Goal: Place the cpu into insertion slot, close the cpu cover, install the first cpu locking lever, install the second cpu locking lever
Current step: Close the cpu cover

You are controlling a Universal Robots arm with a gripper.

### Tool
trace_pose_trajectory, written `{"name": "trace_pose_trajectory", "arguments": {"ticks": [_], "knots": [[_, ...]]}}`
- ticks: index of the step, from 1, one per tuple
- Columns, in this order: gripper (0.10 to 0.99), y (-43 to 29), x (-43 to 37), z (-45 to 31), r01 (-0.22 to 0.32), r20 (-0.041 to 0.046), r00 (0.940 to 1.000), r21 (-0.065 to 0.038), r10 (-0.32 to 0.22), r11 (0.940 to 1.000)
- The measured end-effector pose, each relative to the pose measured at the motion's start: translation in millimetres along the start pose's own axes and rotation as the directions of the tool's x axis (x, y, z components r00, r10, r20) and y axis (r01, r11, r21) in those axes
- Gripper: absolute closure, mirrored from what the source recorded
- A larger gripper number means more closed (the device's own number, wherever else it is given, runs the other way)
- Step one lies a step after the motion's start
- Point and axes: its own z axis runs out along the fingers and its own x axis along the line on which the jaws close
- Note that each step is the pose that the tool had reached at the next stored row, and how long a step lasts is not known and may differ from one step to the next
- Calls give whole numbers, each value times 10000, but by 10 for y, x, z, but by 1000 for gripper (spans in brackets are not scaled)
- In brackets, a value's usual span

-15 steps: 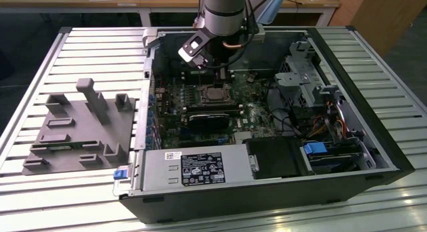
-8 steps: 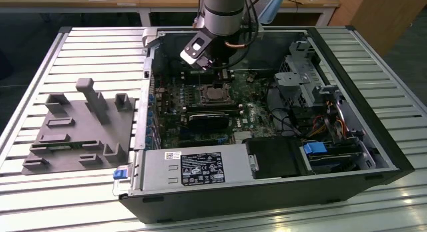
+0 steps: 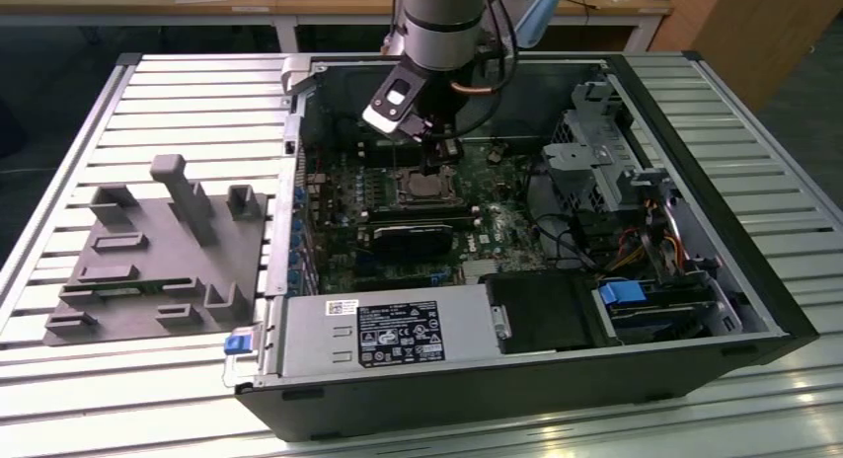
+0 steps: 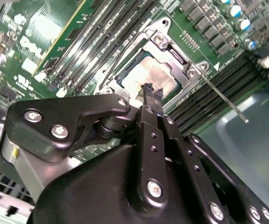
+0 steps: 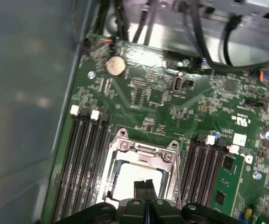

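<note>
The cpu lies in the insertion slot of the green motherboard, its pale lid showing through the window of the cpu cover, which lies flat over it. In both wrist views my gripper hangs just above the cpu with its fingers pressed together and nothing between them. One thin locking lever sticks out from a corner of the socket, over the memory slots. A second thin lever runs along the opposite side of the cpu cover. In the exterior view my gripper reaches down into the open case.
Long memory slots flank the socket on both sides. The case's walls surround the board. A power supply sits at the front, a drive cage and cables on the exterior view's right, and a grey fixture block on the slatted table.
</note>
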Motion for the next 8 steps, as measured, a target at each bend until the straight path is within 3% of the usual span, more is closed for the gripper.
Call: {"name": "trace_pose_trajectory", "arguments": {"ticks": [4,8], "knots": [[980,0,0,1,737,-16,9973,9,-737,9973],[980,0,0,2,1451,-34,9894,17,-1451,9894]]}}
